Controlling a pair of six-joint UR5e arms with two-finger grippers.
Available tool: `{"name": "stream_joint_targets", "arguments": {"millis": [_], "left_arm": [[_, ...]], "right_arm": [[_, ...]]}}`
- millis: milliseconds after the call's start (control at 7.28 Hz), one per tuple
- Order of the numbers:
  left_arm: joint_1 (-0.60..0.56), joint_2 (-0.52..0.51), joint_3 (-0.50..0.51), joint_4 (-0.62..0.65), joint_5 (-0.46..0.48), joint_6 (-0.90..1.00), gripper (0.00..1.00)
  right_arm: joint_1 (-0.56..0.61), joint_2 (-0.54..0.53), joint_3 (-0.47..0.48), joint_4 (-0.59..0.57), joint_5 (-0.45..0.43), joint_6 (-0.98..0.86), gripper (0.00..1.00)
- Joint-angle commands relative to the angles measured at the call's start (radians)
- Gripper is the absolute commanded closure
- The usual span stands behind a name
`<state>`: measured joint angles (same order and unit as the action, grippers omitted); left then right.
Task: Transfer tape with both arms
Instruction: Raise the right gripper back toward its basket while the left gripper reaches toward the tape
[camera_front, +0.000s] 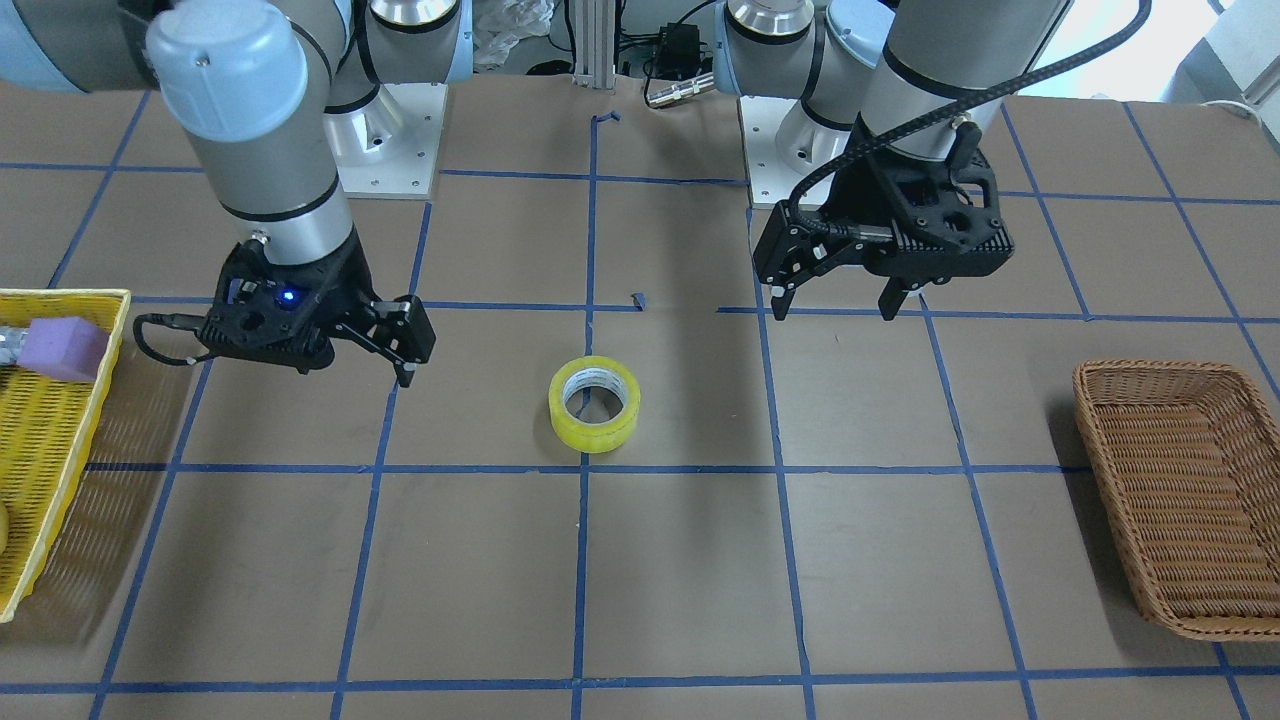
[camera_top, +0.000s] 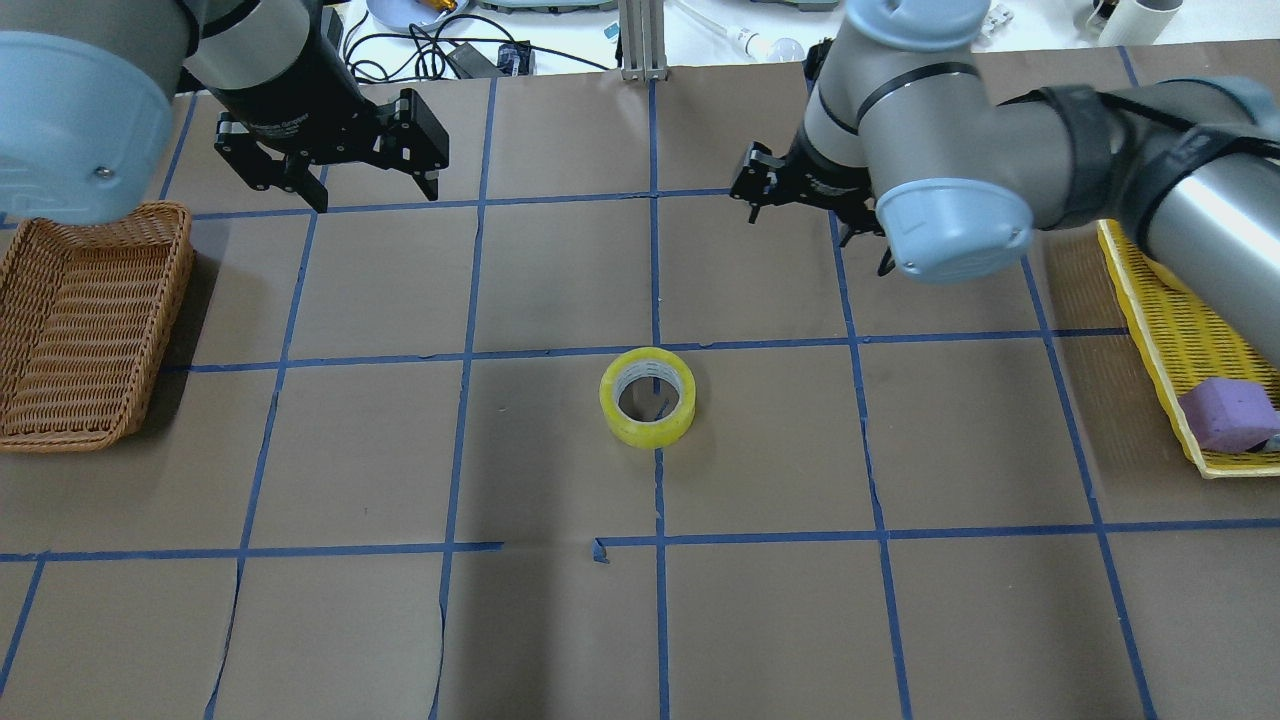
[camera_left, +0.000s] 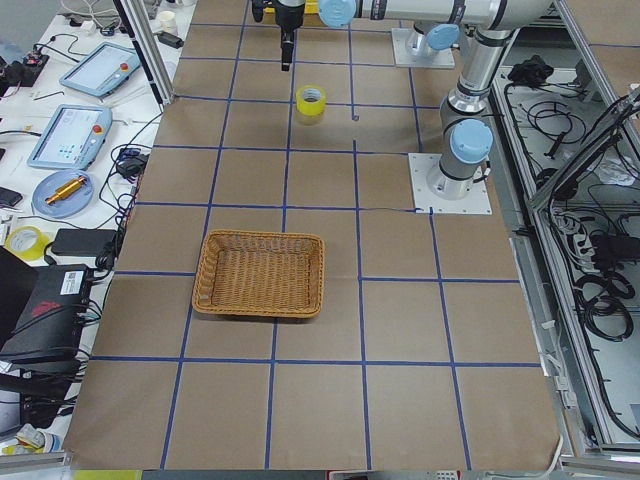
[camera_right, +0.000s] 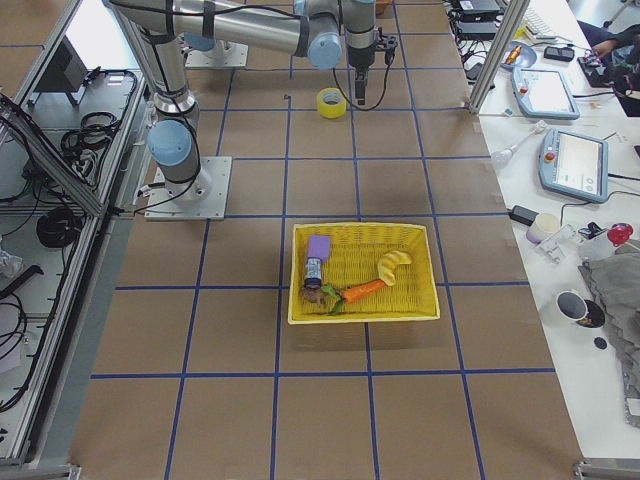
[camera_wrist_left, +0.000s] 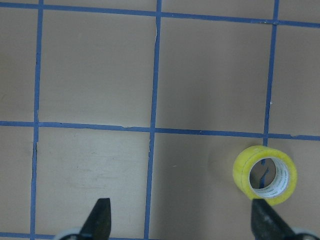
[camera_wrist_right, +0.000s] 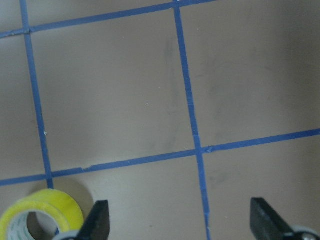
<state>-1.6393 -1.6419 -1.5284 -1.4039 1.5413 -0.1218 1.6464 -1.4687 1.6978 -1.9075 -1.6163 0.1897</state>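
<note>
I'm looking at a bench (camera_top: 560, 620) covered in brown paper, crossed by a blue grid (camera_top: 462, 300). In the overhead view the left arm (camera_top: 270, 70) comes in at the upper left of the frame and the right arm (camera_top: 1000, 110) at the upper right. A wicker basket (camera_top: 60, 435) sits at the left edge and a yellow basket (camera_top: 1150, 300) at the right edge. The left end effector (camera_front: 833, 312) has its fingers spread wide with nothing between them. The right end effector (camera_wrist_right: 181, 222) is likewise spread and empty. The tape (camera_top: 645, 430) lies flat at frame centre on a vertical grid line, well apart from both. A purple sponge (camera_top: 1225, 412) rests in the yellow basket.
</note>
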Motion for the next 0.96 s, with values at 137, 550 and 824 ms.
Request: {"name": "stream_joint_targets", "arguments": {"millis": [137, 550, 824], "left_arm": [[-0.097, -0.051, -0.063, 0.025, -0.001, -0.002, 0.0], [-0.122, -0.126, -0.267, 0.291, -0.097, 0.002, 0.0], [-0.164, -0.188, -0.366, 0.446, -0.127, -0.007, 0.0]], "right_arm": [[-0.008, -0.062, -0.029, 0.208, -0.017, -0.043, 0.0], [-0.011, -0.059, -0.03, 0.222, -0.019, -0.071, 0.0], [-0.057, -0.058, -0.05, 0.254, -0.017, -0.162, 0.0]]}}
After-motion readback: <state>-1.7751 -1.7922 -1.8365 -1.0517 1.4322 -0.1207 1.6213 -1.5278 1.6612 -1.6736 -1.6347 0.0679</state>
